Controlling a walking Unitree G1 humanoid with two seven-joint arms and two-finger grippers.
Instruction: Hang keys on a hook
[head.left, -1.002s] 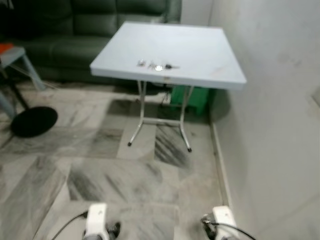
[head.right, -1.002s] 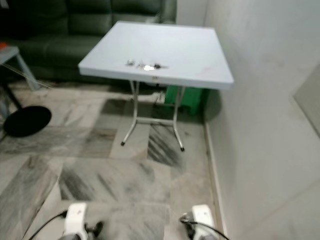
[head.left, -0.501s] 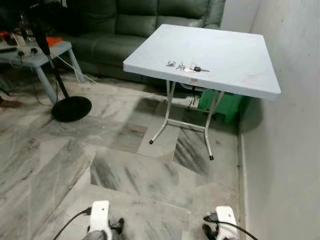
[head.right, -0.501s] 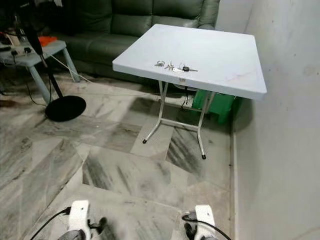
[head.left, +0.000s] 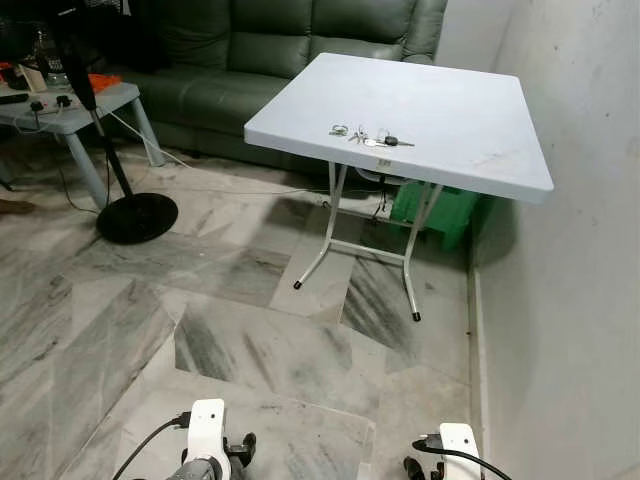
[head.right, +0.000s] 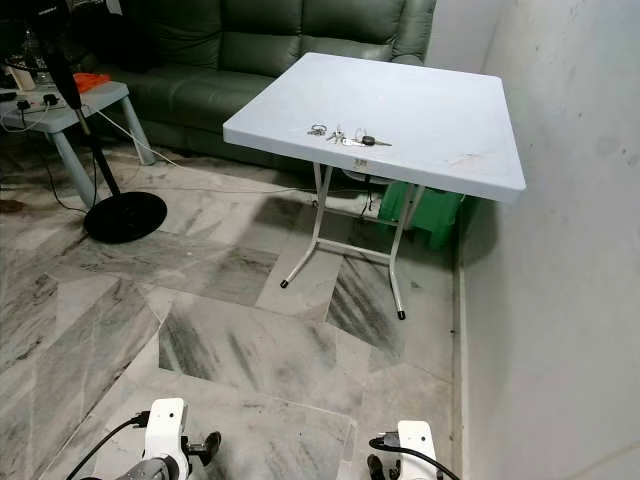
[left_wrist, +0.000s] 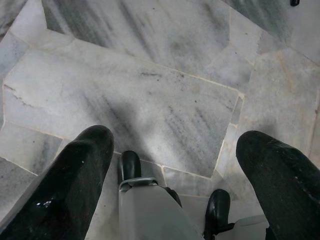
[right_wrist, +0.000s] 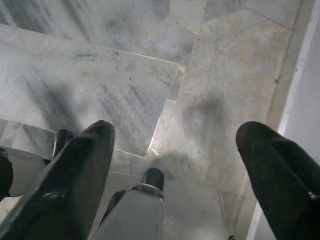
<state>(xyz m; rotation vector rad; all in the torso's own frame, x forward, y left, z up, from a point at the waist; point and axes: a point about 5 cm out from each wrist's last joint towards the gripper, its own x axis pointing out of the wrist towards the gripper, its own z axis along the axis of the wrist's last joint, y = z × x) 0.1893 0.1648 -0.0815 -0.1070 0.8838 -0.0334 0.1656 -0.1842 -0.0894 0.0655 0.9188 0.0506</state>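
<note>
Keys (head.left: 368, 136) lie loose on the white folding counter (head.left: 470, 110), near its front edge, bunch strung out roughly parallel to that edge. They're well ahead of and above both tools, slightly toward the right side, so the right arm looks marginally nearer, though not by much. Left tool (left_wrist: 172, 165) and right tool (right_wrist: 175, 160) both hang low over the marble floor (head.left: 260, 350), fingers spread wide, holding nothing. No hook visible from here; bare wall (head.left: 580, 250) runs along the right-tool side. Beyond the counter: dark green sofa (head.left: 300, 40); off to the left-tool side, a fan stand base (head.left: 137, 217) and a small grey table (head.left: 70, 105). Judgement: approach phase, must close in before any reach.
</note>
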